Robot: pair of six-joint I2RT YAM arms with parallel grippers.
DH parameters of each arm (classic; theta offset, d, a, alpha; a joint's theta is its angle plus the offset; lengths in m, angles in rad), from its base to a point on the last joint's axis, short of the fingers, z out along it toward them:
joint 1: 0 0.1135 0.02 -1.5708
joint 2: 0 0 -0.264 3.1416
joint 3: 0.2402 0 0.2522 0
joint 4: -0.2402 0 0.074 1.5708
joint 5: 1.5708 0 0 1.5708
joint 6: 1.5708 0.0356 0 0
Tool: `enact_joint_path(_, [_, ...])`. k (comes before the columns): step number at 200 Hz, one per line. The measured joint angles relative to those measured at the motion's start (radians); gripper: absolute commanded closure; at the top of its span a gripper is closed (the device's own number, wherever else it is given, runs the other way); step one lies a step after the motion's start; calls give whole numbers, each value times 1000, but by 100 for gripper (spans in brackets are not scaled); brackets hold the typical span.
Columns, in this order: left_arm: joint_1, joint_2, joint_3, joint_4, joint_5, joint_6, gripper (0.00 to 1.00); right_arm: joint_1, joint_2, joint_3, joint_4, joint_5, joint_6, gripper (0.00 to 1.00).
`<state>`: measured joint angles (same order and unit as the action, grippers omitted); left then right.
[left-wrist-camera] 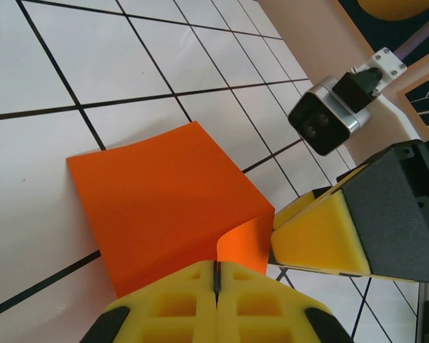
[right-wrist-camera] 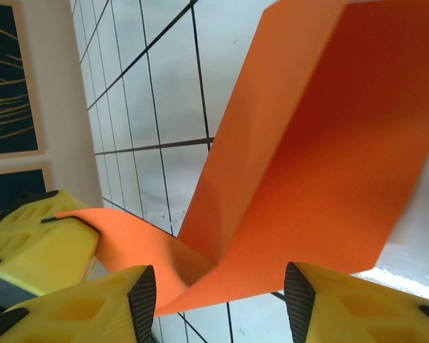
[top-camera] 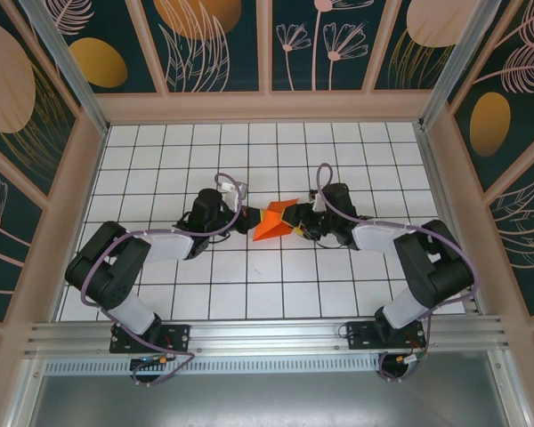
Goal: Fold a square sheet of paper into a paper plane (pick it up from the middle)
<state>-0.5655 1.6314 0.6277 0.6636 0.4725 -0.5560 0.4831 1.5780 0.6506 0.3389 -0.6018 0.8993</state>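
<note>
Centrally, on a white table (top-camera: pixel 160 169) ruled with black grid lines, a sheet of orange paper (top-camera: pixel 276 221) lies partly folded, with one flap lifted off the surface. It sits between two robot arms reaching in from either side. The left gripper (left-wrist-camera: pixel 217 275) has its yellow padded fingers pressed together, pinching a curled-up edge of the paper. The right gripper (right-wrist-camera: pixel 220 286) has its fingers apart, with the paper's raised fold running between them and one yellow fingertip just beside the pinched curl
</note>
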Motion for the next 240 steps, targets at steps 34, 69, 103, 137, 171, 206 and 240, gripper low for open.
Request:
enact_joint_path(34, [1,8,0,0,17,-4,99,3,42,14,37,-6,-3,59])
enact_joint_path(69, [1,8,0,0,17,-7,89,3,61,18,55,-6,-2,80])
enact_joint_path(103, [3,6,0,-26,-32,-21,68,9,61,18,50,10,0,98])
enact_joint_path(137, [3,-34,-7,-104,-123,-28,56,32,63,26,14,47,4,100])
enact_joint_path(171, [3,-144,-76,-105,-163,-18,45,53,64,43,-40,103,7,100])
enact_joint_path(206, [-28,-210,-158,-71,-179,28,29,59,63,48,-69,146,48,100])
enact_joint_path(240, [-135,-213,-175,-63,-259,131,21,85,55,51,-100,175,109,100])
